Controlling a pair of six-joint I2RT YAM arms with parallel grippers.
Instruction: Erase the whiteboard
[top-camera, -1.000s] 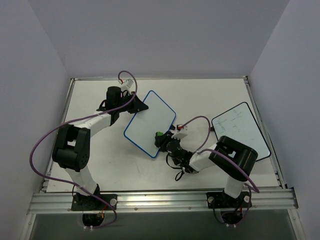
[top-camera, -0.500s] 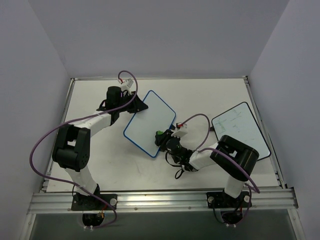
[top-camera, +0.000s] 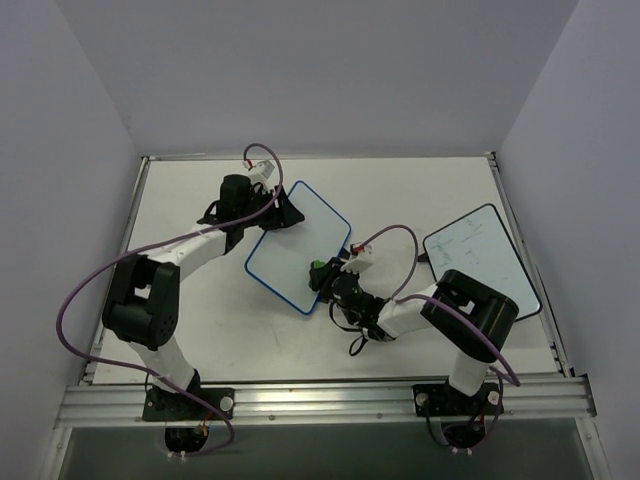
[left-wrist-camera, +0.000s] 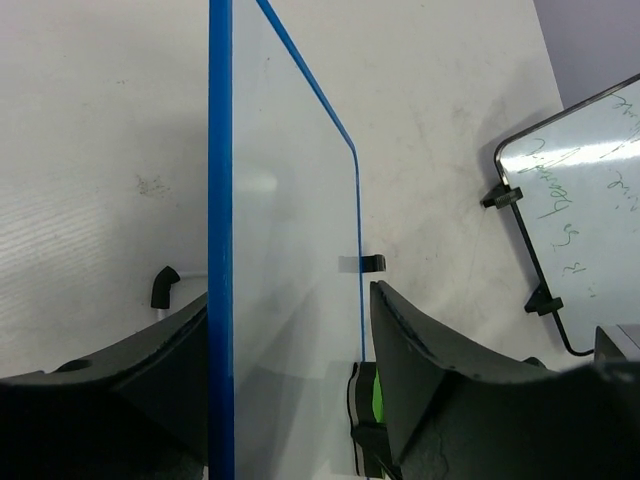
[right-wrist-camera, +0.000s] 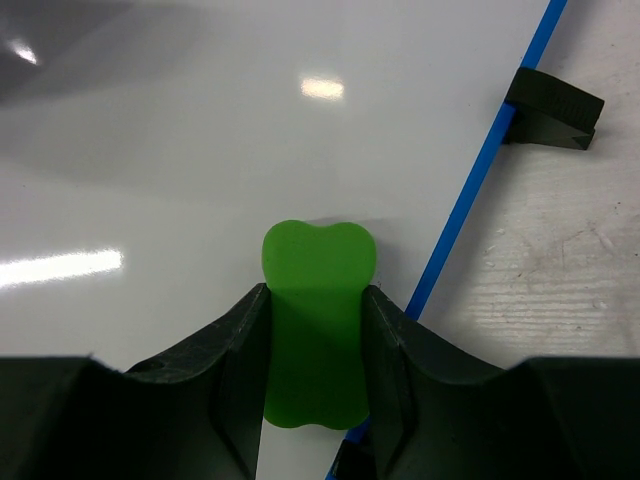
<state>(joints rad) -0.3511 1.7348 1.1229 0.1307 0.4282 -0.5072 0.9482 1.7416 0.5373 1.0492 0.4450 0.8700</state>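
The whiteboard (top-camera: 300, 245), white with a thin blue frame, lies slantwise mid-table; no writing shows on its face (right-wrist-camera: 200, 120). My left gripper (top-camera: 283, 212) is at its far left corner. In the left wrist view the blue edge of the whiteboard (left-wrist-camera: 221, 200) runs between the jaws of the left gripper (left-wrist-camera: 290, 295), which stand open, the left one beside the frame and the right one well off the face. My right gripper (top-camera: 322, 275) is shut on a green eraser (right-wrist-camera: 317, 270) that rests on the board near its right edge. The same eraser (left-wrist-camera: 377, 400) peeks out behind my left gripper's right finger.
A black-framed white board (top-camera: 480, 260) with faint green scribbles lies at the right, near the table's right rail. Small black feet (right-wrist-camera: 553, 105) stick out from the blue frame. Purple cables loop over both arms. Walls close in the table on three sides.
My left gripper's jaws have opened off the whiteboard's edge and the wrist has shifted slightly right. The right gripper and eraser have barely moved.
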